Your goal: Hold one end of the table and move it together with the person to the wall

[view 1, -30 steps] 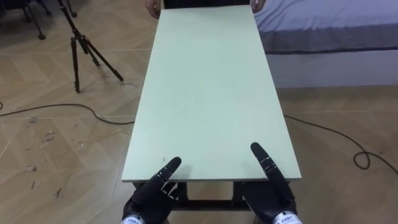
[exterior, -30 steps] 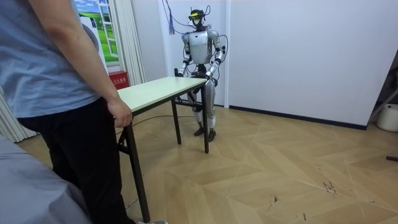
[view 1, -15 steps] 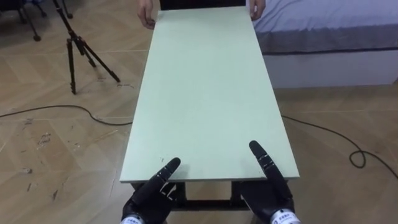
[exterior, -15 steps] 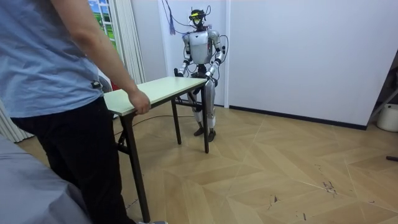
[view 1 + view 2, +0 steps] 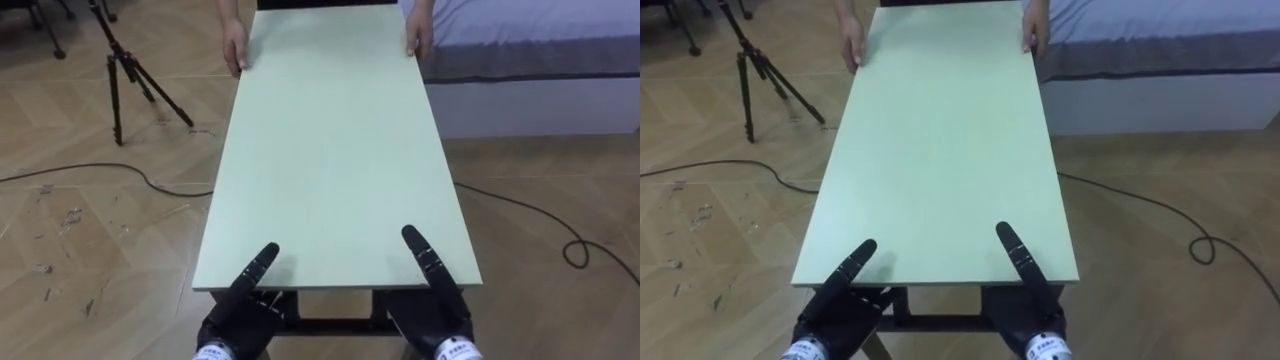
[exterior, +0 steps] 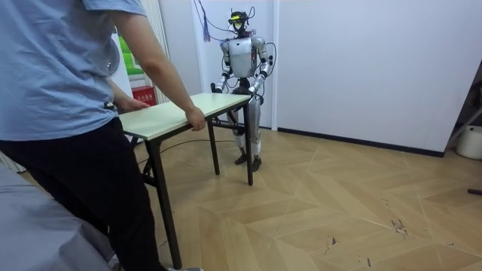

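A long pale green table (image 5: 330, 150) stretches away from me. My left hand (image 5: 235, 320) and right hand (image 5: 435, 310) are at its near short edge, each with a thumb reaching over the top; the other fingers are under the edge, hidden. At the far end a person grips both long edges, one hand (image 5: 235, 48) on the left side and the other hand (image 5: 419, 35) on the right. In the room view I stand upright at one end of the table (image 6: 173, 113), and the person leans over the other end.
A black tripod (image 5: 120, 70) stands on the wooden floor to the far left. A bed (image 5: 540, 60) runs close along the table's far right. Dark cables cross the floor on the left (image 5: 100, 170) and on the right (image 5: 560, 230).
The person's hands have slid from the table's far end along both long edges towards me. My left thumb has shifted slightly left. The table's legs stay in place.
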Robot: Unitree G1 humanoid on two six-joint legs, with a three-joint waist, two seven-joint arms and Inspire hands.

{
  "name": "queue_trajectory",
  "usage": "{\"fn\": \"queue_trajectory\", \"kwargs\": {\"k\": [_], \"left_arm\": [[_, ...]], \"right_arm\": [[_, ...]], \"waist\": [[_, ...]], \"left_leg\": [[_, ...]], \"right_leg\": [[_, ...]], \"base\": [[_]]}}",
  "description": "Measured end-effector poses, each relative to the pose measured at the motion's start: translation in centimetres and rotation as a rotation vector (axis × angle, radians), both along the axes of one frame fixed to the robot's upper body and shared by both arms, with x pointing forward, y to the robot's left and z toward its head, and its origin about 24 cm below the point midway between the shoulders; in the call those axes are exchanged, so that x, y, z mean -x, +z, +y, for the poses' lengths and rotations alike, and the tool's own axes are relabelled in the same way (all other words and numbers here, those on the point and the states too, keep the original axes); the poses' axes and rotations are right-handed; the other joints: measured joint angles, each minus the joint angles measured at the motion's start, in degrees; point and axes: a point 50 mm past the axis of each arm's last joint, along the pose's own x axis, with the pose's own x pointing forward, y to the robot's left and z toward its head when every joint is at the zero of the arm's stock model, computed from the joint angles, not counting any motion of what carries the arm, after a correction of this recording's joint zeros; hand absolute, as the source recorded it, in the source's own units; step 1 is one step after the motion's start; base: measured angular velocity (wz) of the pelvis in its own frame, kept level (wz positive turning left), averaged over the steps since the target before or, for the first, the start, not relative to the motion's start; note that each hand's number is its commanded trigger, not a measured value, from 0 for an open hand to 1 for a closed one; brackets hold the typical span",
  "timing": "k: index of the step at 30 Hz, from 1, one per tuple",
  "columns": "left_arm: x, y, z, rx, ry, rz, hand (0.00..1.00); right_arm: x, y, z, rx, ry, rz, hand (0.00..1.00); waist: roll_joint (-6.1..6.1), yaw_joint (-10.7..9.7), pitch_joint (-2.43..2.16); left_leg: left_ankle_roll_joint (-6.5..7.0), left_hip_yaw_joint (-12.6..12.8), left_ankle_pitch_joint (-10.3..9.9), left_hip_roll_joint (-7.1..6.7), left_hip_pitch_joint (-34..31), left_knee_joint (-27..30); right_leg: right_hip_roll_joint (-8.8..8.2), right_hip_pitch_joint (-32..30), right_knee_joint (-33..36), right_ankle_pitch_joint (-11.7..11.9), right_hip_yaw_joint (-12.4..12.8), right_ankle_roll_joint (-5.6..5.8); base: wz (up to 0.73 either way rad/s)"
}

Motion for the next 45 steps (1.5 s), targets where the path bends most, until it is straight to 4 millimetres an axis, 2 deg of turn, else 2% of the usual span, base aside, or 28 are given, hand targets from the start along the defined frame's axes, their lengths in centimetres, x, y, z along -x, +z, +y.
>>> {"fn": "queue_trajectory", "kwargs": {"k": [5,7,9,23,32,40,45], "left_arm": [[-0.1,0.1,-0.3,0.015,0.002,-0.008,1.00],[-0.3,0.4,-0.5,0.025,0.003,-0.023,1.00],[-0.2,0.4,-0.5,0.022,0.003,-0.019,1.00],[-0.1,0.3,-0.4,-0.004,-0.009,-0.014,1.00],[0.2,0.1,-0.5,-0.020,-0.017,-0.010,1.00],[0.2,0.5,-0.8,-0.054,-0.034,-0.061,1.00],[0.7,0.4,-0.9,-0.130,-0.067,-0.105,1.00]], "right_arm": [[0.4,-1.0,-0.3,0.020,-0.021,0.062,1.00],[0.5,-1.1,-0.4,0.046,-0.024,0.066,1.00],[0.4,-1.1,-0.3,0.060,-0.019,0.062,1.00],[0.3,-1.1,0.0,0.101,-0.018,0.057,1.00],[0.6,-1.1,0.0,0.115,-0.019,0.058,1.00],[0.3,-0.6,-0.2,0.135,-0.026,0.021,1.00],[0.7,-0.3,-0.1,0.135,-0.030,0.012,1.00]], "waist": [[0.01,1.0,0.03],[-0.37,1.5,0.24],[-0.59,1.5,0.33],[-0.32,1.1,0.27],[-0.05,1.0,0.07],[0.04,1.1,-0.41],[-0.08,1.4,-0.41]], "left_leg": [[0.00,-0.1,0.0,-0.03,-0.1,-0.2],[-0.02,-0.3,0.0,0.00,-0.2,-0.3],[-0.03,-0.3,0.0,0.00,-0.3,-0.3],[0.00,-0.3,0.0,-0.07,-0.5,-0.2],[0.00,-0.2,0.0,-0.08,-0.2,-0.4],[0.01,-0.1,0.0,-0.09,-0.2,-0.4],[0.02,0.1,0.0,-0.08,-0.1,-0.4]], "right_leg": [[-0.01,-0.2,0.0,0.0,-0.1,0.00],[0.01,-0.3,0.0,0.0,-0.1,0.00],[0.01,-0.4,0.0,0.0,-0.1,0.00],[-0.06,-0.5,0.0,0.1,-0.1,0.12],[-0.07,-0.3,0.1,0.1,0.0,0.12],[-0.06,-0.4,0.1,0.1,0.1,0.11],[-0.03,-0.4,0.1,0.1,0.4,0.11]], "base": [[0.01],[0.00],[0.00],[0.00],[0.00],[0.00],[-0.03]]}}
